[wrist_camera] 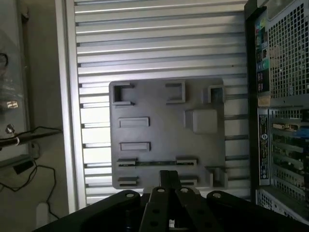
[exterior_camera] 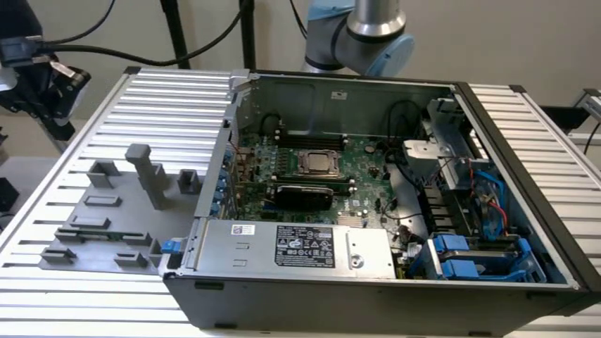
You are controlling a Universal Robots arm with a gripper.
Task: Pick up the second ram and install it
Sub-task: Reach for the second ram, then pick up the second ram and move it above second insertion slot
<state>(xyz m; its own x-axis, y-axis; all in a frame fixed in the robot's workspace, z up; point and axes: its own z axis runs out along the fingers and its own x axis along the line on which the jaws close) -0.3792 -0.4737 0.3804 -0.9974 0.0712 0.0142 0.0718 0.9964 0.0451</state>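
Observation:
The second ram is a thin green stick lying on edge in low grey holder blocks on the grey holder plate, at the exterior view's left beside the open computer case. In the wrist view the ram shows as a narrow dark strip between two holder blocks on the plate. My gripper hangs well above that plate, over its edge close to the ram. Its fingers are shut together with nothing between them.
The open computer case holds the green motherboard with dark memory slots near the case's back wall. A tall grey post stands on the holder plate. The ribbed metal table lies around it. Cables and my black gripper are at the exterior view's far left.

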